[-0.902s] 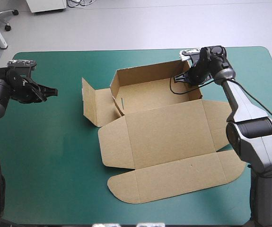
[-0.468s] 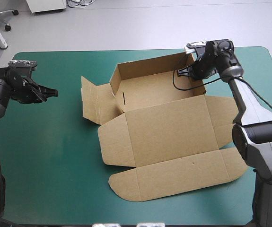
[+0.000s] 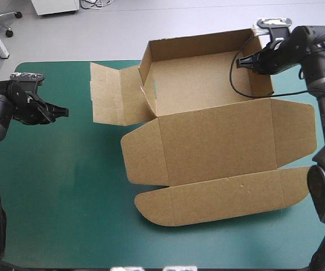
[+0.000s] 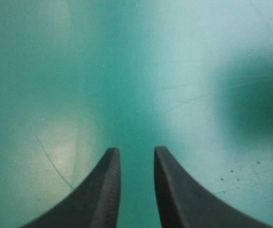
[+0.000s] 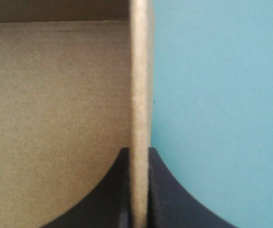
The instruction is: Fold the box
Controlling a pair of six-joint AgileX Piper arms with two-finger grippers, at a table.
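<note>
**Step in hand.** The right gripper point(image 5: 139, 153) is all but closed on the box point(image 3: 216, 149). One upright wall point(image 5: 140, 90) stands edge-on between its fingers point(image 5: 108, 195), the inner face of the board to one side and bare cover point(image 5: 217, 104) to the other. From that grip the tray runs away toward the left arm. The flat lid point(image 3: 219, 197) lies on the side nearer the robot. The left gripper point(image 4: 134, 151) is slightly parted and holds nothing. It hovers over the cover, well apart from the box.

**Next move (judgement).** The side flap point(image 3: 116, 93) nearest the left gripper is splayed outward, not raised. That flap probably has to be stood up and tucked. The left gripper must first cross to it while the right grip steadies the tray.

**Not determinable.**
- From above, the right fingertips are hidden behind the wall and wrist.
- Whether the tray base is lifted wholly off the cover or only on the right side cannot be told.
- The right wrist view shows no corner or tuck.
- A dark blur beside the left gripper cannot be identified.
</note>
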